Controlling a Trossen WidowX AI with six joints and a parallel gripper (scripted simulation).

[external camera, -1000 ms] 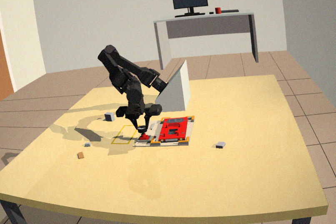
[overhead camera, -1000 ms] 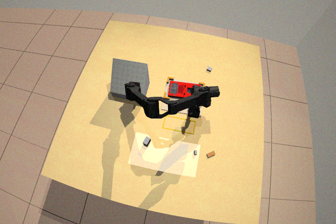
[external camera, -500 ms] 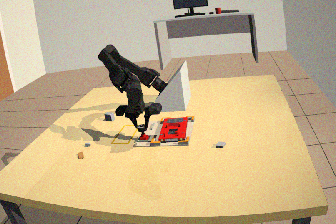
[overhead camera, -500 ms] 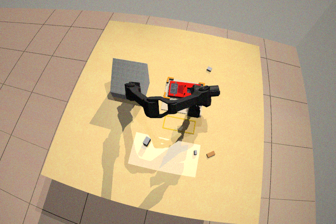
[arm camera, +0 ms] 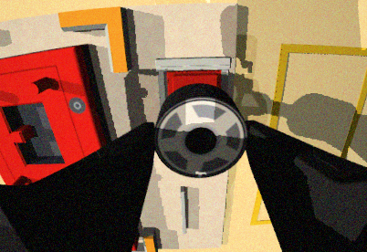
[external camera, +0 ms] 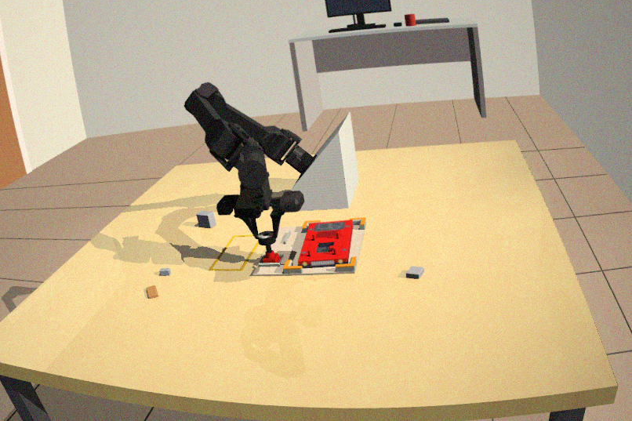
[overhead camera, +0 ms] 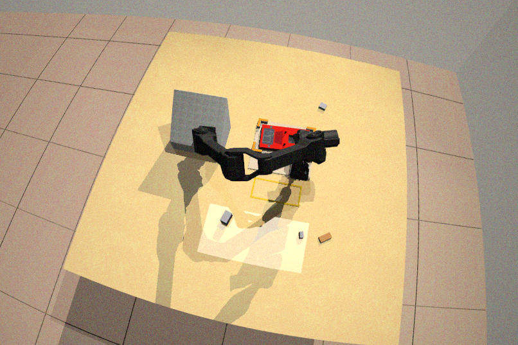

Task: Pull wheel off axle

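Observation:
My gripper (external camera: 266, 234) (arm camera: 199, 131) is shut on the black-rimmed wheel (external camera: 266, 239) (arm camera: 225, 141), one finger on each side of its rim. The wheel's spoked face is turned up. In the exterior view it is raised above the red base (external camera: 270, 258) (arm camera: 193, 78), with the dark upright axle (external camera: 269, 249) visible beneath it. Whether the axle's tip is still in the hub I cannot tell. The arm hides the wheel in the top view. The marked area, a yellow outline (overhead camera: 252, 187) (external camera: 227, 269) (arm camera: 319, 48), lies beside the base and holds only shadows.
A red car-like body (overhead camera: 283, 142) (external camera: 343, 244) (arm camera: 68, 90) sits between orange corners on the pale board (arm camera: 196, 19). A grey wedge (overhead camera: 200, 113) (external camera: 324, 183) stands behind. Small blocks include a grey one (overhead camera: 225, 217) (external camera: 205, 219) and an orange one (overhead camera: 324, 238) (external camera: 152, 292).

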